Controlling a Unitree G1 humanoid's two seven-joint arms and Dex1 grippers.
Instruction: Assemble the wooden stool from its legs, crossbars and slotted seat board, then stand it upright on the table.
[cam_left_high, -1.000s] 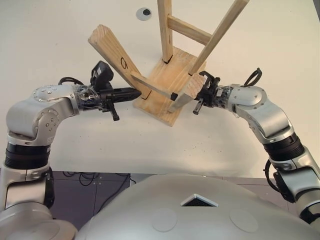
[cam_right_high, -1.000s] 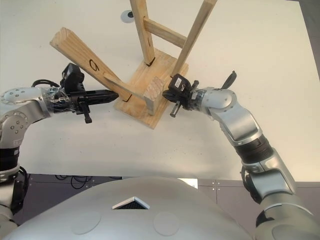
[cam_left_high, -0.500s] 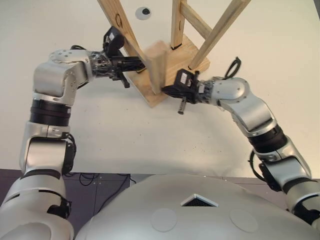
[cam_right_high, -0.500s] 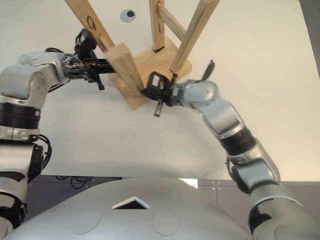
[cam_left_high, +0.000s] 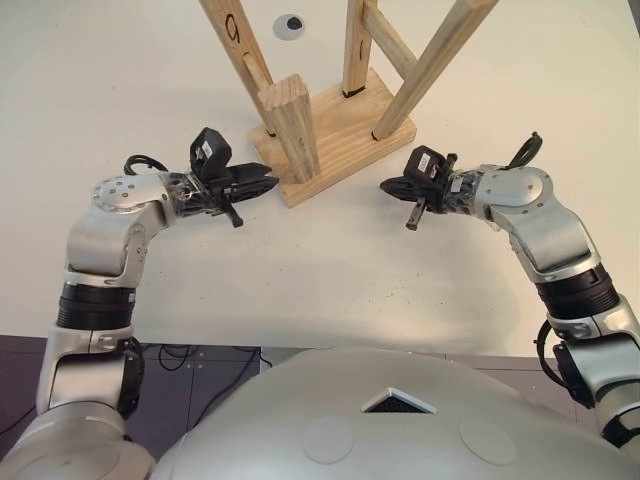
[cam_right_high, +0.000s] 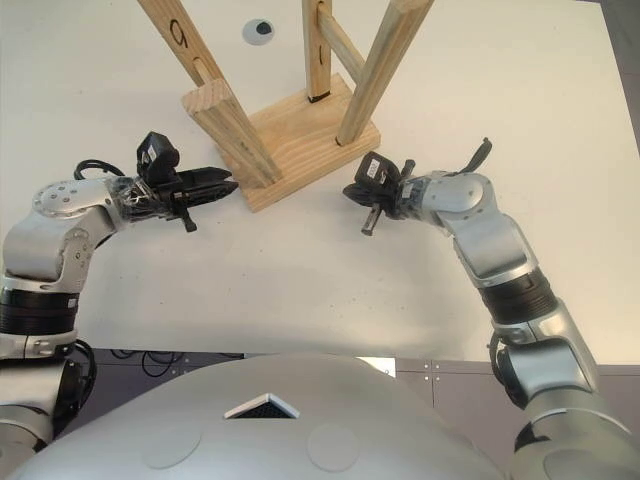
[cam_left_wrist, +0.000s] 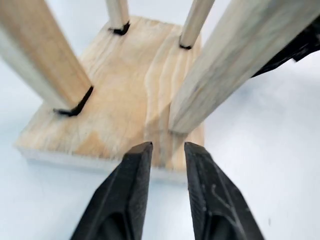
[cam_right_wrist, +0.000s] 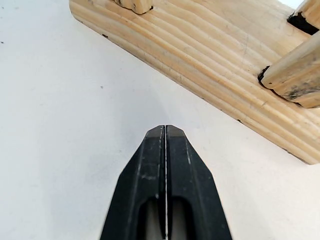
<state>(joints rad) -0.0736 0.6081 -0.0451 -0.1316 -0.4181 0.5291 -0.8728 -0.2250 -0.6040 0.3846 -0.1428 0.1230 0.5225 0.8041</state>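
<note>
Stool (cam_right_high: 290, 125) upside down, seat board (cam_left_high: 335, 150) flat on the surface (cam_left_high: 300, 260). Left end effector (cam_left_high: 270, 180) just beside it, slightly parted; right end effector (cam_left_high: 385, 186) beside it, closed together, empty. Flipping by one leg could loosen joints.

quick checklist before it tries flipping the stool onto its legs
1. Legs seated in seat board: not ok, the near one still looks loose in the left wrist view.
2. Standing upright: not ok, the board lies flat on the table, legs up.
3. Left tool free: ok, open, empty, just short of the board's edge.
4. Right tool ready to grip: not ok, shut, apart from the board.
5. All crossbars fitted: cannot tell; one crossbar shows between the far legs.
</note>
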